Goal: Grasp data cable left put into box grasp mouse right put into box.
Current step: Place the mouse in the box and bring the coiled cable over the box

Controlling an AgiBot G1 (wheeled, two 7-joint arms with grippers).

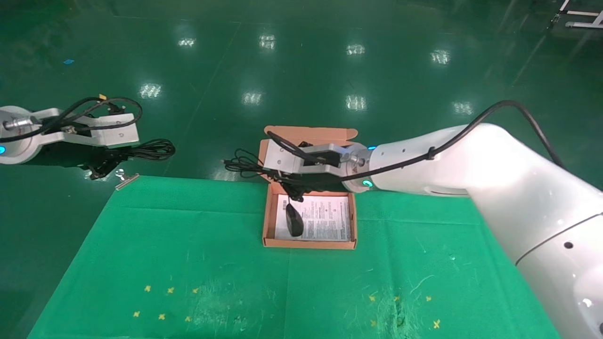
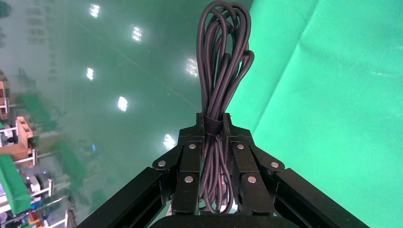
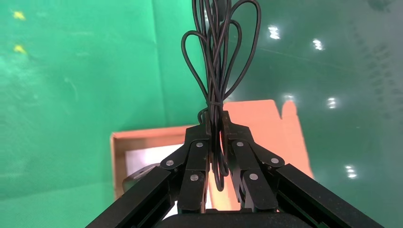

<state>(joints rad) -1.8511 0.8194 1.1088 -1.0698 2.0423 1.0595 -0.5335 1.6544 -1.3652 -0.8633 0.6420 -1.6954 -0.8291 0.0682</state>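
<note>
Orange cardboard box (image 1: 266, 221) is below the hanging mouse (image 1: 294, 220), while the right gripper (image 3: 215, 124), above the box, is pinching its cord (image 3: 219, 57); its loops are still held up. Far left of the box, the left gripper (image 2: 214, 124) is squeezing the data cable (image 2: 223, 52).

I'm working in a factory-like hall, glossy green floor (image 1: 301, 70) mirroring ceiling lights, metal frame (image 1: 582, 14) upper right
</note>
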